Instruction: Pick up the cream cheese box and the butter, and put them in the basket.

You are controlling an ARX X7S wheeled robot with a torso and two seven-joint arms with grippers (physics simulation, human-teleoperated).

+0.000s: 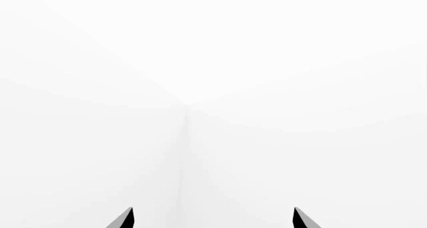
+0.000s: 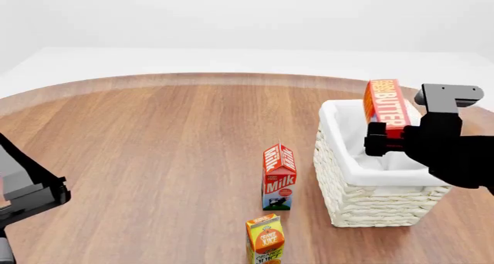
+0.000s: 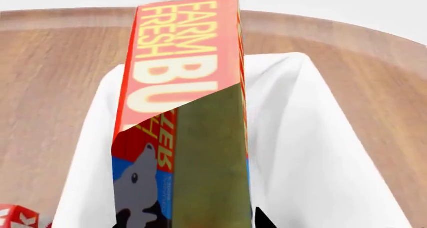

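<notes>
My right gripper [image 2: 383, 138] is shut on the butter [image 2: 386, 105], a red-orange box with yellow lettering, and holds it upright over the white wicker basket [image 2: 371, 200]. In the right wrist view the butter [image 3: 180, 88] fills the middle, with the basket's white liner [image 3: 313, 153] below it and a dark fingertip [image 3: 263, 220] on each side of the box. My left gripper [image 1: 213, 220] is open and empty, facing a blank white wall; its arm [image 2: 23, 189] shows at the head view's left edge. The cream cheese box is not in view.
A red milk carton [image 2: 279, 176] stands just left of the basket, and an orange juice carton [image 2: 265, 238] stands nearer the front. The round wooden table [image 2: 154, 136] spreads to the left. The milk carton's corner shows in the right wrist view [image 3: 17, 217].
</notes>
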